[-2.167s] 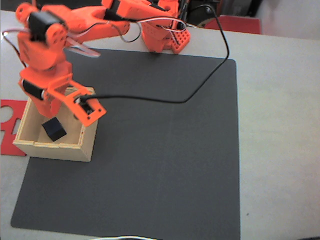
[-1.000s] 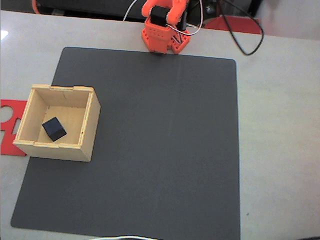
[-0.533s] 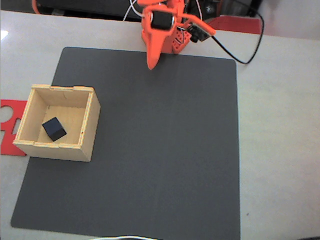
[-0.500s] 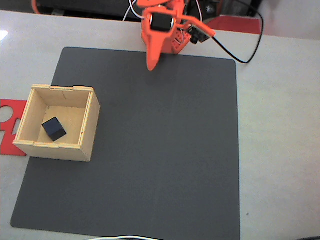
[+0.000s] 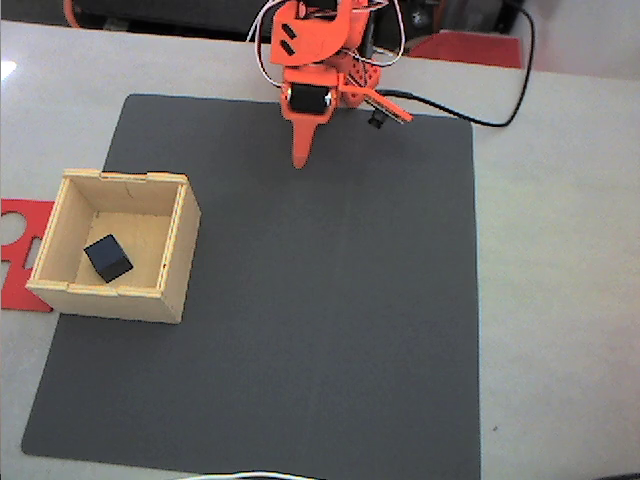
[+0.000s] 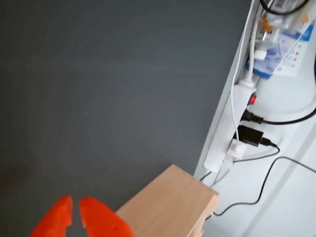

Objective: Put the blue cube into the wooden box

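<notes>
- The pale desk [image 5: 560, 250] carries a dark grey mat [image 5: 330, 320] that covers most of its top.
- The orange arm [image 5: 315, 50] is folded near its base at the mat's far edge in the fixed view, well apart from the box.
- The wooden box [image 5: 175, 265] stands open on the mat's left edge in the fixed view; one corner of it [image 6: 173, 205] shows in the wrist view.
- A flat red plate [image 5: 18, 245] lies on the desk just beside the box's left wall.
- The tool [image 6: 74, 212] is empty, its two orange fingers [image 6: 101, 217] nearly closed with a thin gap between the tips; in the fixed view it [image 5: 298, 160] points down over the mat.
- The blue cube [image 5: 108, 258] rests on the floor of the box, toward its front left.
</notes>
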Robot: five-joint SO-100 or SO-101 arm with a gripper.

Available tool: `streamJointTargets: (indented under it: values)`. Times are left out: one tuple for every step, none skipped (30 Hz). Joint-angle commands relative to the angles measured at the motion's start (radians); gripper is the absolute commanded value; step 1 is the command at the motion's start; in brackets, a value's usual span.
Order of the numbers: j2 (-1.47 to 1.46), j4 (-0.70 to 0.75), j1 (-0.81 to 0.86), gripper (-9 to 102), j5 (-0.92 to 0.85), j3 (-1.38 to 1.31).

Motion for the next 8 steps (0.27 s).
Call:
streamJointTargets:
  values:
    - [0.011,-0.015,0.009,0,0.006,-0.005]
    - [0.011,-0.015,0.011,0,0.006,-0.005]
    - [0.011,-0.017,0.012,0,0.008,-0.005]
    - [0.011,-0.017,0.012,0,0.008,-0.005]
    - [0.011,-0.017,0.012,0,0.008,-0.005]
    - [0.011,-0.017,0.011,0,0.006,-0.005]
    - [0.011,-0.017,0.006,0,0.003,-0.005]
    - [0.011,-0.017,0.005,0,0.003,-0.005]
